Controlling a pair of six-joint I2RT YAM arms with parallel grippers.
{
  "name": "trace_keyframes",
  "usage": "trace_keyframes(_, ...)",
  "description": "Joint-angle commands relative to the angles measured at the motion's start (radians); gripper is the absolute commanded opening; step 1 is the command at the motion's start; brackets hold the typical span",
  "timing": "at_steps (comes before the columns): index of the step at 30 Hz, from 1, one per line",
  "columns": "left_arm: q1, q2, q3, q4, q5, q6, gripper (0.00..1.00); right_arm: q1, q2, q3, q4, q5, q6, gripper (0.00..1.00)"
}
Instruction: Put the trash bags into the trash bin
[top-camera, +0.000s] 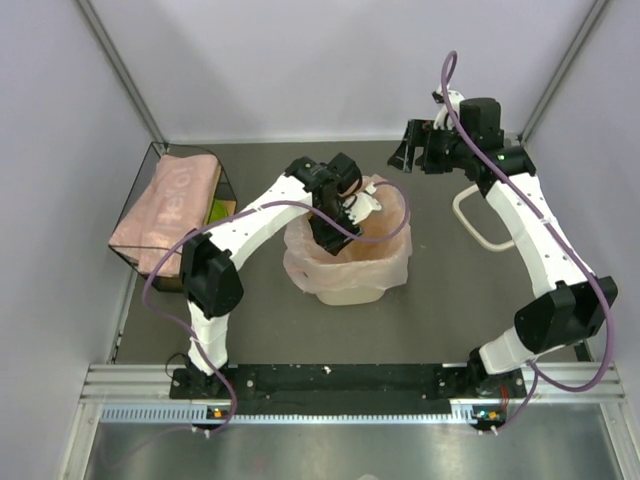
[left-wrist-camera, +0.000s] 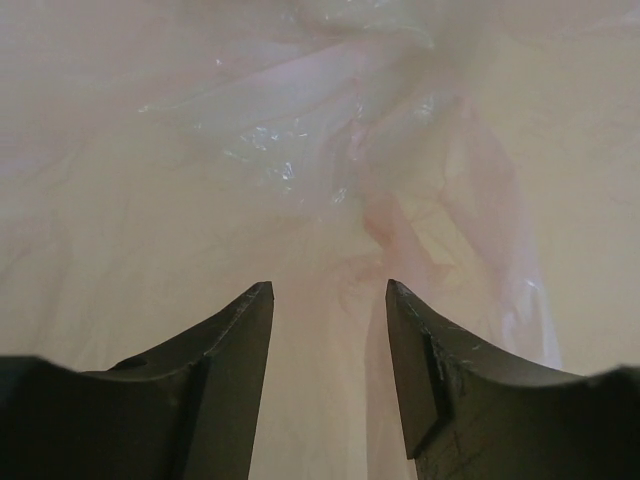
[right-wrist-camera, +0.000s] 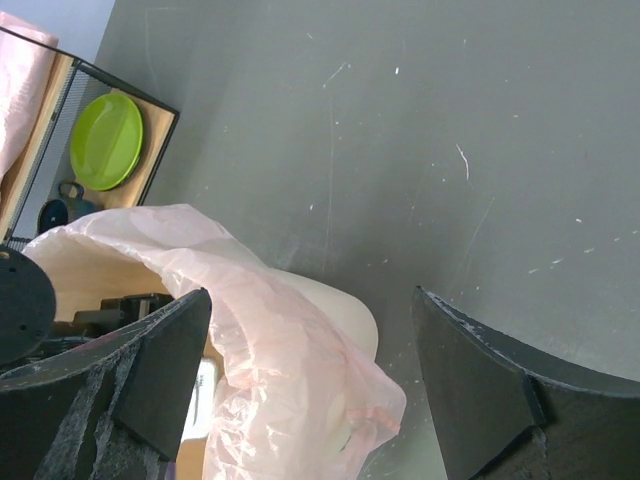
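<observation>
1. Film of the trash bag (left-wrist-camera: 330, 170) lies straight ahead of the left gripper (left-wrist-camera: 328, 290), which reaches down inside the trash bin (top-camera: 352, 288); crumpled folds run away from its tips toward the bin's bottom.
2. Its jaws stand partly apart, with nothing pinched between them; whether the tips brush the film I cannot tell.
3. The bag's mouth is turned over the bin's rim, below and to the left of the right gripper (right-wrist-camera: 312, 293), which hangs higher, off the bin's far side.
4. That gripper's jaws gape wide and hold nothing.
5. Of the 2 arms, the left is nearer; pressing the liner deeper into the bin looks like its next job.
</observation>
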Motion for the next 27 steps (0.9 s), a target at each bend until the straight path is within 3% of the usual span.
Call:
trace_keyframes(1, 0.001, 0.037, -0.031, 0.035, -0.043, -0.043, 0.55, -0.018, 0.011, 0.018, 0.009, -0.032, -0.003, 0.82)
trace_keyframes(17, 0.001, 0.190, -0.138, 0.038, -0.137, 0.014, 0.57, -0.016, 0.008, -0.009, 0.013, -0.068, -0.041, 0.87)
trace_keyframes(27, 0.004, 0.201, -0.360, 0.124, -0.263, 0.061, 0.61, -0.012, 0.052, -0.003, 0.013, -0.176, -0.041, 0.88)
